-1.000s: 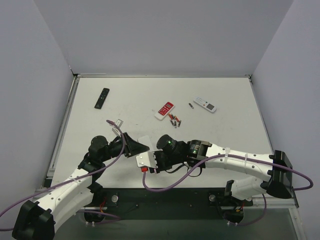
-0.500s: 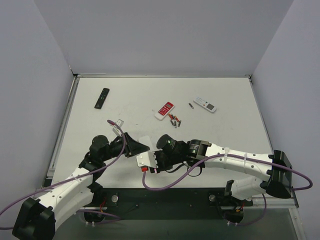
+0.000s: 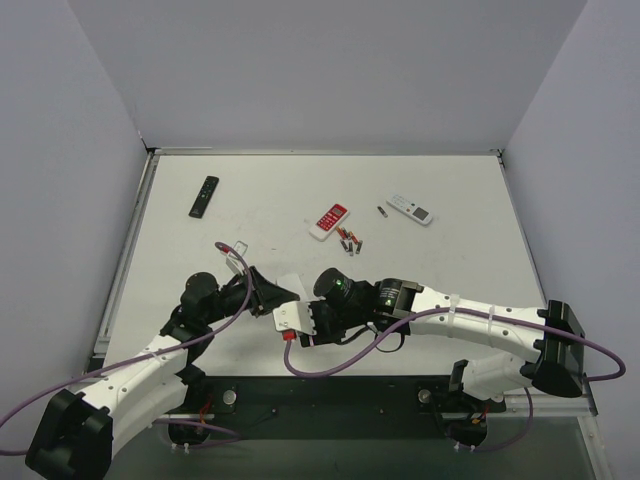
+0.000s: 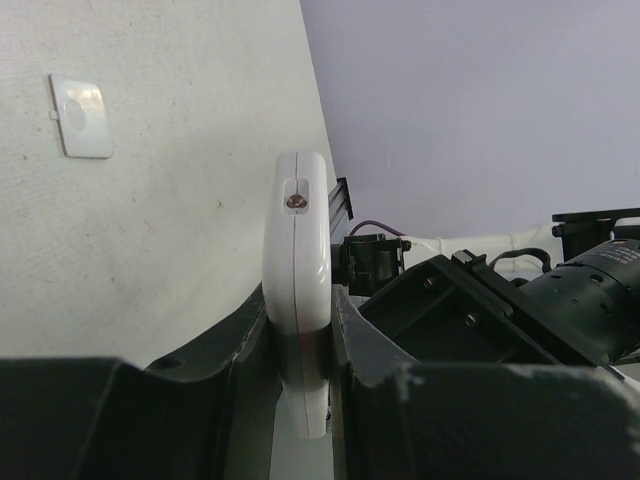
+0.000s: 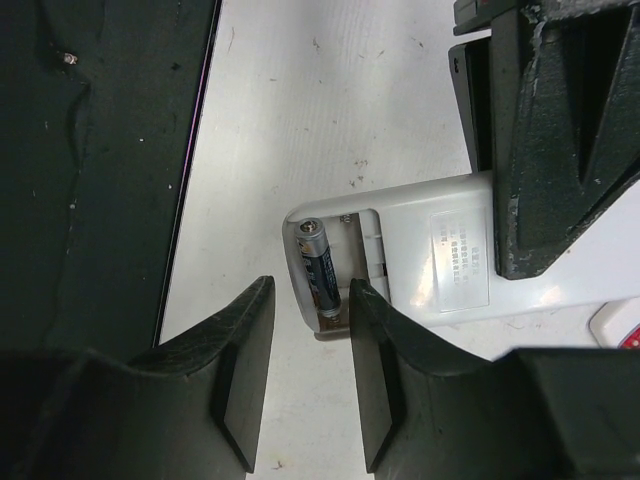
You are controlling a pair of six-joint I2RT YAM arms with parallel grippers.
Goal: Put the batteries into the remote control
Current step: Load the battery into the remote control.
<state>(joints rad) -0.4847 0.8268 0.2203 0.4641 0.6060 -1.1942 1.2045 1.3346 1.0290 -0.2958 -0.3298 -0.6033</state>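
Left gripper (image 4: 300, 325) clamps the remote control (image 4: 297, 230) edgewise — right gripper (image 5: 308, 335) narrowly parted, empty, one battery (image 5: 317, 265) seated just beyond it

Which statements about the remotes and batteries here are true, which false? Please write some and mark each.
The left jaws are shut on the white remote control. True.
Its open compartment holds two batteries. False: only one battery shows in it.
The removed cover lies flat on the table. True.
The right jaws grip a battery. False: they stand open, holding nothing.
The slim black remote lies at the table's far right. False: the slim black remote lies far left.
Loose batteries lie beside the red-and-white remote. True.
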